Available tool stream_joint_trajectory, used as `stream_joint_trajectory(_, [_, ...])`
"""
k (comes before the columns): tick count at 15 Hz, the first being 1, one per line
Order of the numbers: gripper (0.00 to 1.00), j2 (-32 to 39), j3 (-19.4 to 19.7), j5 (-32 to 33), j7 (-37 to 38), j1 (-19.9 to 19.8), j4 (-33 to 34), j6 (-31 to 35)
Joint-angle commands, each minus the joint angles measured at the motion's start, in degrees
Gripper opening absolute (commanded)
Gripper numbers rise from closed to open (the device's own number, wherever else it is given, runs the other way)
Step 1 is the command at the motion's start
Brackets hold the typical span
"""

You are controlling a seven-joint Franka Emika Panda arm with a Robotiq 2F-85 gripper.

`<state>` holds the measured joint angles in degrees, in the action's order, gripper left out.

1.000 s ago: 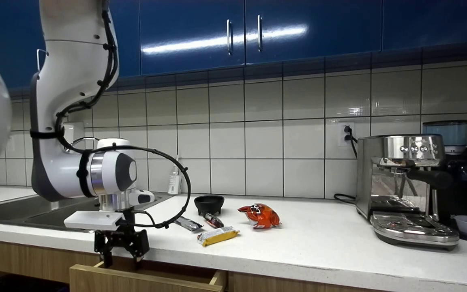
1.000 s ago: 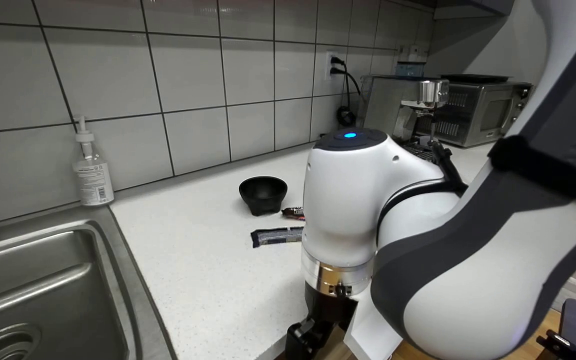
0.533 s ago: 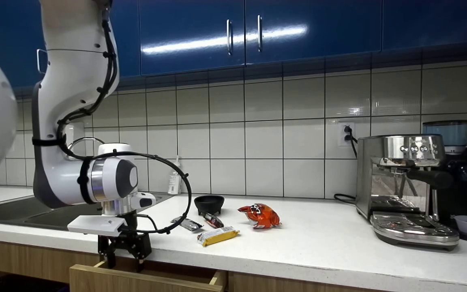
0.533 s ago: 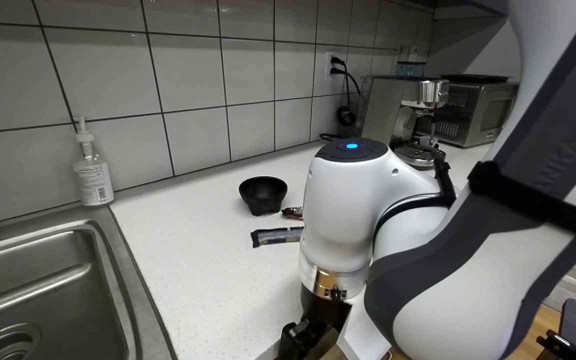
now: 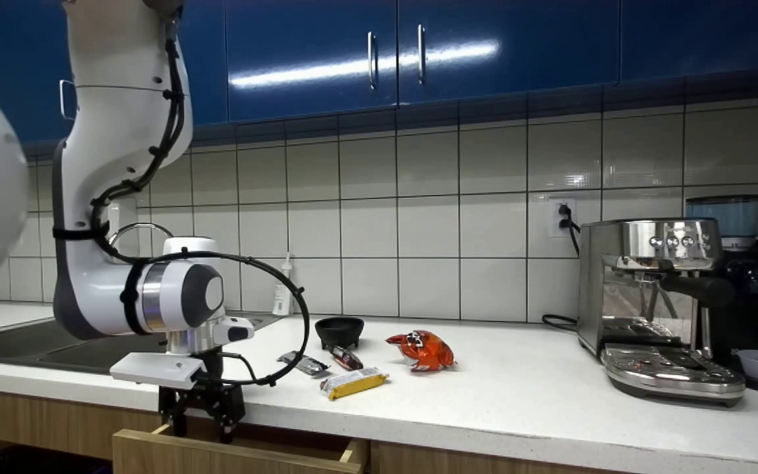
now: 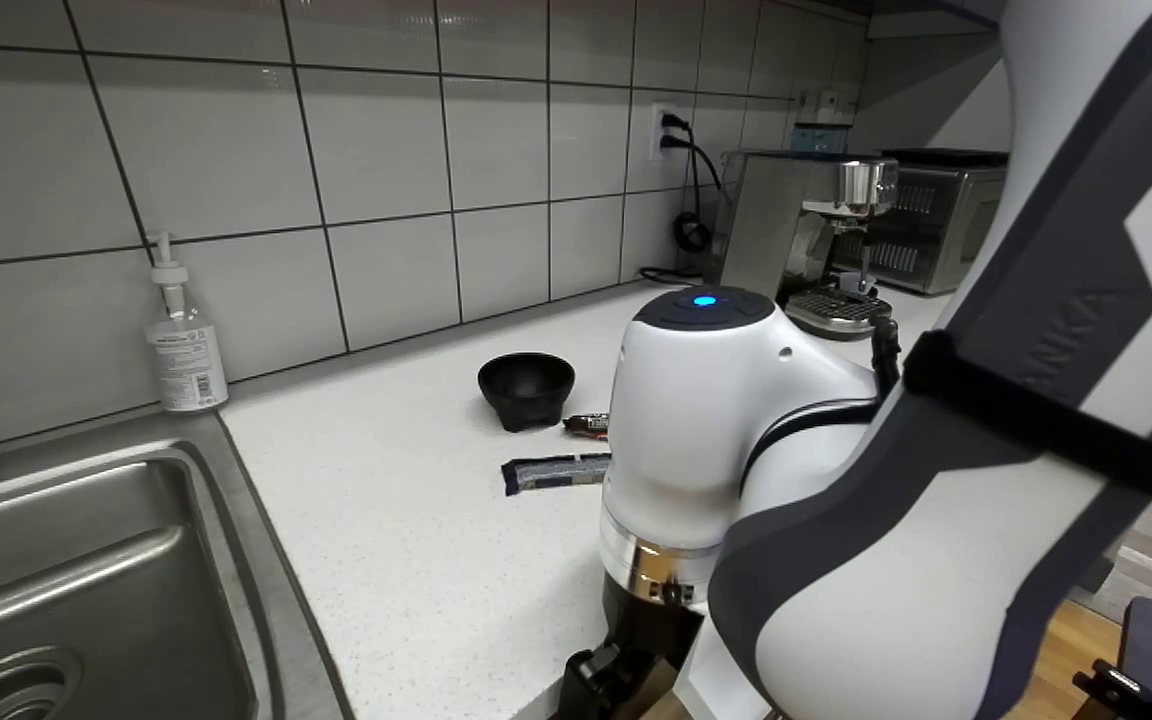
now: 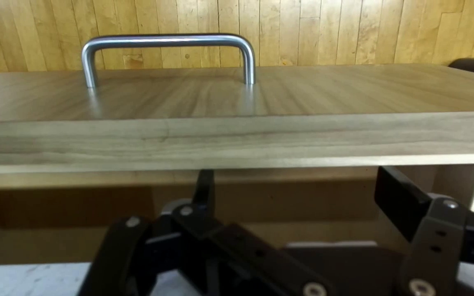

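My black gripper points down over a pulled-out wooden drawer, just in front of the counter edge. Its fingertips reach the level of the drawer's opening, behind the front panel. In the wrist view the gripper stands wide open, with nothing between its fingers. The tips line up with the inner edge of the drawer front; whether they touch it I cannot tell. A steel bar handle sits on the drawer's outer face. The arm mostly hides the gripper in an exterior view.
Beside the gripper on the white counter lie a yellow packet, a silver packet, a dark red wrapper and an orange bag. Behind them stands a black bowl. A coffee machine and sink flank these.
Over the last second the arm has come down a little, and the gripper has shifted slightly lower into the drawer opening. It stays open. The drawer and counter items have not moved.
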<state>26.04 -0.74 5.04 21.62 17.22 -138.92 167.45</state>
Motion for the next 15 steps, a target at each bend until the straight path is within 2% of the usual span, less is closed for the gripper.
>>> stream_joint_trajectory(1, [1.0,-2.8,-2.9,-3.7,-3.5,-1.4,-2.9,-2.1])
stream_joint_trajectory(3, [1.0,-3.3,-4.2,-5.3,-4.7,-2.2,-3.5,-3.6])
stream_joint_trajectory(15, [1.0,-7.5,-4.7,-7.4,-3.1,-1.4,-7.7,-12.2])
